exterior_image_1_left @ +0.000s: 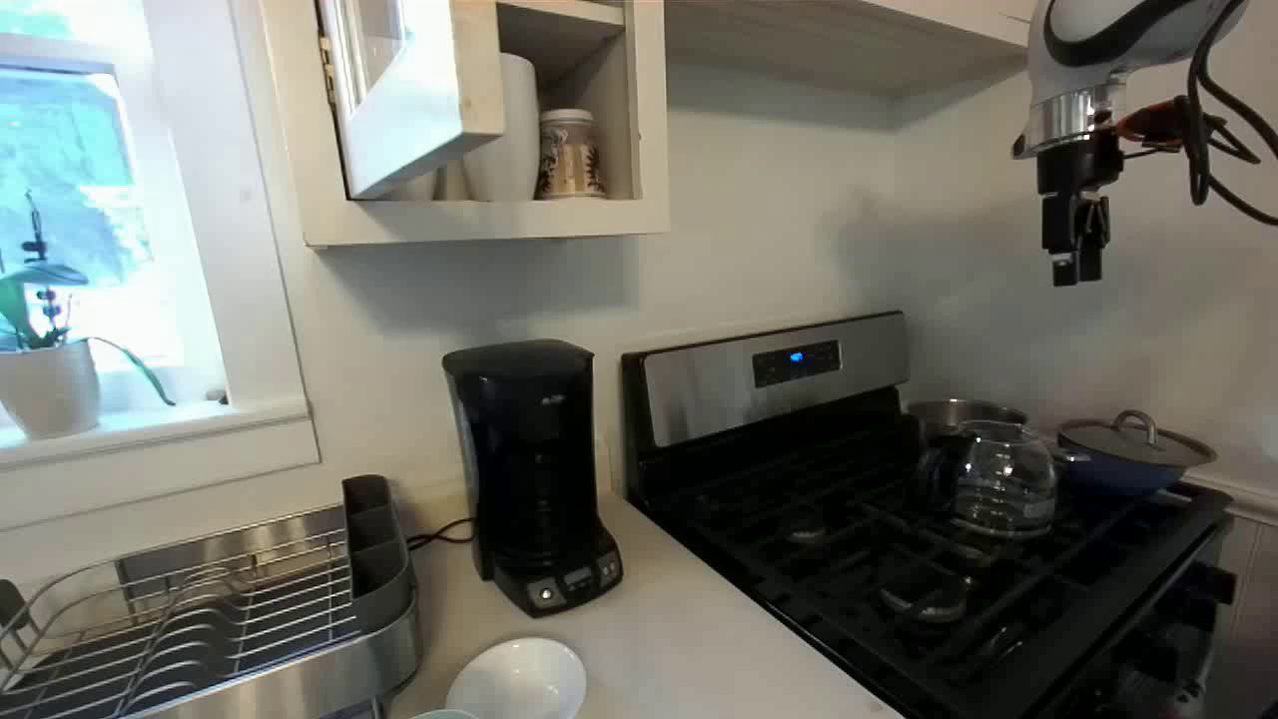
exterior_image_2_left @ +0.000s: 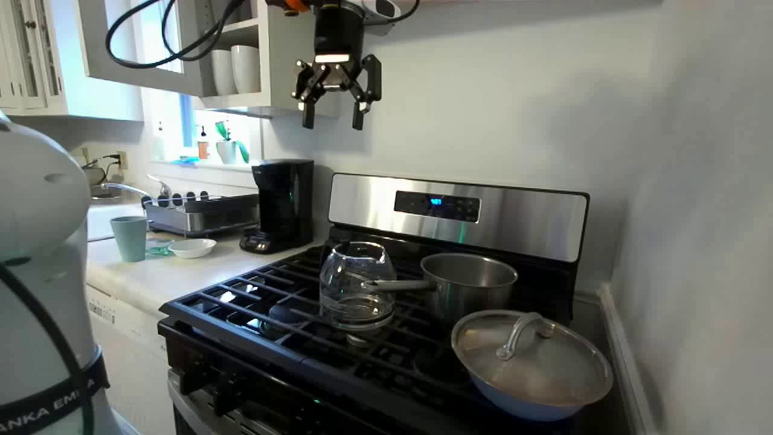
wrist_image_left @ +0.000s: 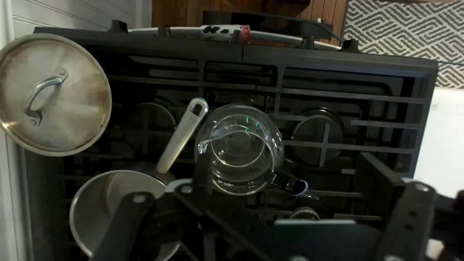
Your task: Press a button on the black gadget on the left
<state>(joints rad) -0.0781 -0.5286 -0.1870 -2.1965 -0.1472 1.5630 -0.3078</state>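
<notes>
The black gadget, a tall black coffee maker (exterior_image_1_left: 524,439), stands upright on the counter left of the stove. It also shows in an exterior view (exterior_image_2_left: 285,205). Its rounded base carries a control panel (exterior_image_1_left: 577,579) with a round silver button and a small display. Its lower recess is too dark to tell what is inside. My gripper (exterior_image_2_left: 333,121) is open and empty, pointing down high above the stove, away from the coffee maker. It also shows side-on in an exterior view (exterior_image_1_left: 1077,270). In the wrist view the spread fingers (wrist_image_left: 288,170) have nothing between them; the coffee maker is out of view.
On the black stove (exterior_image_1_left: 779,350) stand a glass carafe (exterior_image_2_left: 356,290), a steel saucepan (exterior_image_2_left: 468,284) and a lidded blue pan (exterior_image_2_left: 531,362). A dish rack (exterior_image_1_left: 220,619) and white bowl (exterior_image_1_left: 519,679) are near the coffee maker. An open cabinet door (exterior_image_1_left: 419,100) hangs above it.
</notes>
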